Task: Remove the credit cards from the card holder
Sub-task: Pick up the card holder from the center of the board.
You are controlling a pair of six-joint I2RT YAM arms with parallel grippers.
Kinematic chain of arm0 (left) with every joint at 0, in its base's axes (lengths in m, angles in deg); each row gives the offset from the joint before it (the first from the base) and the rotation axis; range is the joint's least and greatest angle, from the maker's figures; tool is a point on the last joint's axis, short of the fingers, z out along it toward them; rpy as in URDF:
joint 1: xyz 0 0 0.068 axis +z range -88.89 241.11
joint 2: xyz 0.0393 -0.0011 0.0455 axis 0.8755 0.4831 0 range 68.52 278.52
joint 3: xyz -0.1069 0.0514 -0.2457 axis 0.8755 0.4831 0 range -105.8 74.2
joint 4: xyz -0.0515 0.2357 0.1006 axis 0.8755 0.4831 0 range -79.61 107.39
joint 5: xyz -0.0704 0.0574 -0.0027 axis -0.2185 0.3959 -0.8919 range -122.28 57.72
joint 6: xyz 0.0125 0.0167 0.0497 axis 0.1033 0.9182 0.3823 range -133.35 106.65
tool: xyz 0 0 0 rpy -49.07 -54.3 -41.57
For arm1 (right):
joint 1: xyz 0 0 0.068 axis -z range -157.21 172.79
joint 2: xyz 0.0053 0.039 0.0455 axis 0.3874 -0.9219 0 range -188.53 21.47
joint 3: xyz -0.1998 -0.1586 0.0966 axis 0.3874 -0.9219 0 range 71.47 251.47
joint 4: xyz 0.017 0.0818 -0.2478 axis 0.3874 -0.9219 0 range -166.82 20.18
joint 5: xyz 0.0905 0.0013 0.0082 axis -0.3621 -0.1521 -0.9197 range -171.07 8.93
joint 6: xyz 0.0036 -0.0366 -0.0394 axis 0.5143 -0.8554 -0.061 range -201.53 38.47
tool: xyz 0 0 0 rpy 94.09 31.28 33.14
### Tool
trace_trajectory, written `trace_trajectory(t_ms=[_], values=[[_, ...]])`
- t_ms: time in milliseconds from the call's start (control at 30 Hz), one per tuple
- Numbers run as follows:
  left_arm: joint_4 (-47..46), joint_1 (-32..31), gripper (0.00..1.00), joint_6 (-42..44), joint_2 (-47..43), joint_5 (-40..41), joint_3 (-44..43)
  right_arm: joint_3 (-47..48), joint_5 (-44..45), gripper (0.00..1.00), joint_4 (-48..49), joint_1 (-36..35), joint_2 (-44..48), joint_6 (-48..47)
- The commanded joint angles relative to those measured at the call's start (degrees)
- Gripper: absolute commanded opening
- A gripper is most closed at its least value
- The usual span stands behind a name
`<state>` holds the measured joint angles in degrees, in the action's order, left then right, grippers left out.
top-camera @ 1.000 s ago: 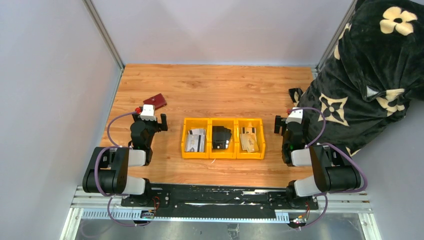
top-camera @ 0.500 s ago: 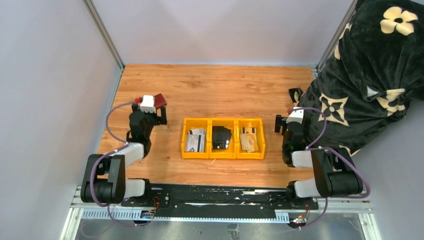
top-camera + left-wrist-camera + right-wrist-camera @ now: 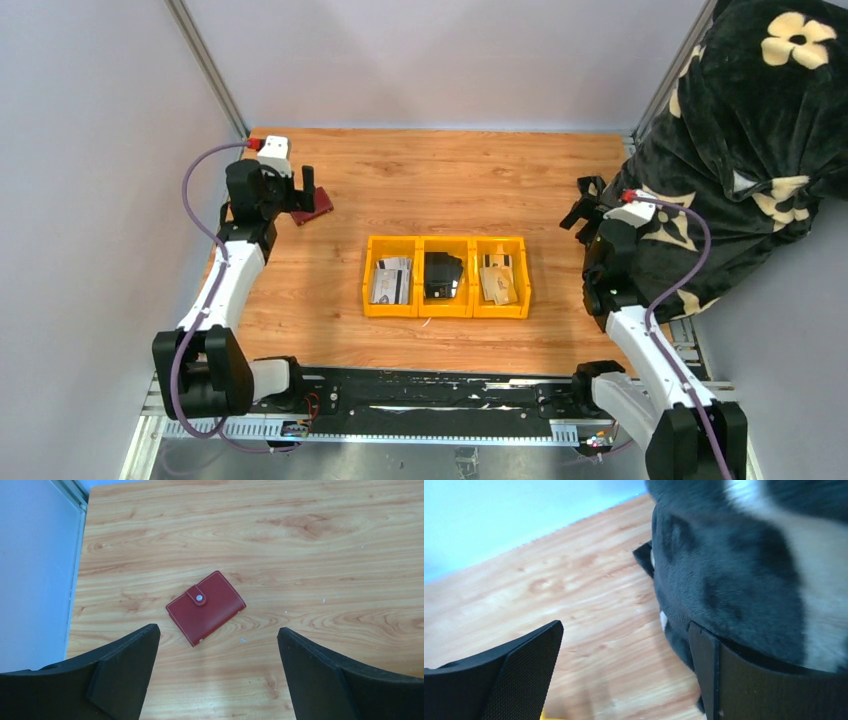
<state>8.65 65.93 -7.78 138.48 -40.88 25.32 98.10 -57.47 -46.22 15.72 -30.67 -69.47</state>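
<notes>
Both arms have swung outward since the earlier frame. Left gripper (image 3: 216, 632), jaws apart, hovers over the card holder (image 3: 205, 608), which lies snapped shut at the table's (image 3: 450, 170) 10 o'clock. Right gripper (image 3: 625, 626), likewise apart and empty, is at 3 o'clock. Extraction apparently not begun.

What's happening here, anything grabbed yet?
Nothing is held. The left gripper hangs open above the card holder, which lies closed with its strap snapped on the table near the far left corner. The right gripper is open too, off at the right edge beside the dark flowered blanket. The yellow bin in the middle has cards in its left and right compartments and a black object in the centre one.
</notes>
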Motion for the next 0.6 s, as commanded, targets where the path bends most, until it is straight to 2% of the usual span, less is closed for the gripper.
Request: trace_trajectory(t_ms=[0, 67, 167, 300, 567], values=[[12.3, 0.8, 1.0, 1.4, 3.2, -0.8, -5.9, 2.4, -6.9, 0.99, -9.4, 1.3, 3.4, 17.0], [13.7, 0.9, 1.0, 1.3, 4.7, -0.1, -7.9, 3.6, -14.2, 0.99, -9.8, 1.1, 2.4, 16.8], [14.4, 0.9, 1.0, 0.4, 8.2, 1.8, -10.5, 9.3, -18.8, 1.0, -19.4, -0.8, -1.3, 17.0], [15.8, 0.9, 0.89, -0.6, 13.6, 2.8, -15.0, 9.9, -15.4, 1.0, -23.3, -6.8, -1.8, 15.6], [17.0, 1.0, 0.77, -2.4, 22.9, 3.3, -20.3, 10.2, -9.2, 1.0, -24.6, -18.0, -1.8, 13.1]])
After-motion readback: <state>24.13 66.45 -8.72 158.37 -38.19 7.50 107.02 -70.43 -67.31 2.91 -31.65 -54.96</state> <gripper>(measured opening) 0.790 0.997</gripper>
